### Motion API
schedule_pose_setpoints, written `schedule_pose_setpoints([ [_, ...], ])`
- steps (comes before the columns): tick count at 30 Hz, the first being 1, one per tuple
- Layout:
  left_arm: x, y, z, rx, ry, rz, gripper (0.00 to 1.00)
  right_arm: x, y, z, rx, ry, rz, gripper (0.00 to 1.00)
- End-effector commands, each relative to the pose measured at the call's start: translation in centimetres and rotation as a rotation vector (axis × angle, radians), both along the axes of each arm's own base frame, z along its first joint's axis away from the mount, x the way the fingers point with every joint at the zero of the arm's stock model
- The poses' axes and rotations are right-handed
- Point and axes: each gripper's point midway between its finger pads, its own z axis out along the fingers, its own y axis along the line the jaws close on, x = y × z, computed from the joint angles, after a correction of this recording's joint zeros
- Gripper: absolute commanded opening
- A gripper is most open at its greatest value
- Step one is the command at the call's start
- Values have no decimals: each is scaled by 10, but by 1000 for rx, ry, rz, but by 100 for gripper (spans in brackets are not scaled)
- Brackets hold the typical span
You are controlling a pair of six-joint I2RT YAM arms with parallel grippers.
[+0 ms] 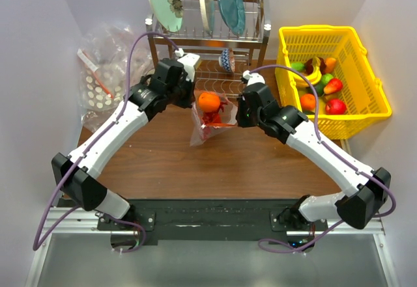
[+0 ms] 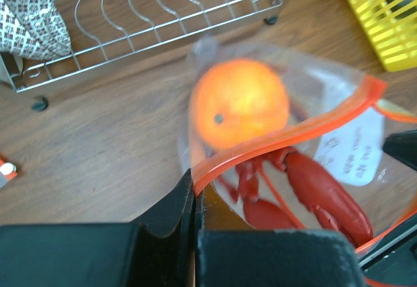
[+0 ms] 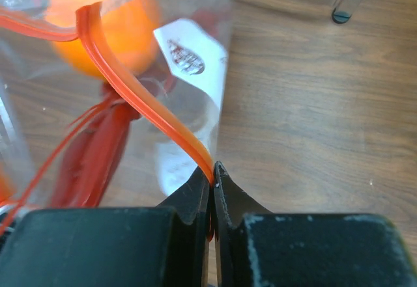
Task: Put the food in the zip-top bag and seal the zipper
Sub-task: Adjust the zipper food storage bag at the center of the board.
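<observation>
Nearest, both hands are spread apart on the bag's top edge. The left hand [image 2: 193,192] pinches one end of the zipper [image 2: 280,134], and the right hand [image 3: 212,177] pinches the other end. Between them the zip-top bag [image 1: 199,134] hangs low over the brown surface [image 1: 215,170], its bottom seemingly resting there. Inside it sit the orange [image 2: 240,101] and the lobster [image 2: 322,192]. I cannot make out the green fruit in the bag. Loading therefore looks largely done. The zipper's two strips bow apart in the middle, so the sealing is left to do, as I read it. Farther back stand a dish rack [image 1: 195,40] and a yellow basket [image 1: 374,85] of other toy food.
</observation>
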Motion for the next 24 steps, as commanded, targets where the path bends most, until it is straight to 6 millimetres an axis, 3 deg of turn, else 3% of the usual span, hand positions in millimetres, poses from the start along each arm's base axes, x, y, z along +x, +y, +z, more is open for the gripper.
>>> schedule_pose_setpoints([
  [1, 13, 14, 12, 34, -85, 43, 0, 3, 4, 14, 40, -36, 10, 7],
  [5, 17, 23, 8, 84, -94, 76, 0, 2, 2, 20, 54, -57, 4, 6],
  [10, 19, 18, 8, 73, -95, 59, 0, 7, 16, 58, 136, -139, 51, 3],
  [11, 19, 15, 15, 55, -104, 51, 0, 15, 22, 77, 150, -173, 63, 2],
  [13, 20, 9, 25, 28, -110, 35, 0, 17, 27, 97, 156, -193, 86, 0],
  [14, 22, 8, 43, 5, -143, 39, 0, 20, 34, 117, 180, -223, 112, 0],
  [17, 18, 12, 88, -63, -251, 58, 0, 16, 37, 141, 229, -270, 144, 0],
  [19, 16, 14, 110, -132, -341, 70, 0, 16, 39, 144, 265, -304, 143, 0],
  [20, 7, 20, 97, -138, -341, 74, 0, 15, 39, 117, 249, -261, 136, 0],
  [22, 5, 16, 84, -178, -353, 65, 0, 15, 38, 86, 226, -207, 121, 0],
  [23, 2, 13, 44, -154, -279, 55, 0, 13, 37, 52, 193, -130, 108, 0],
  [24, -1, 5, 25, -153, -231, 12, 0, 10, 40, 24, 161, -58, 110, 0],
])
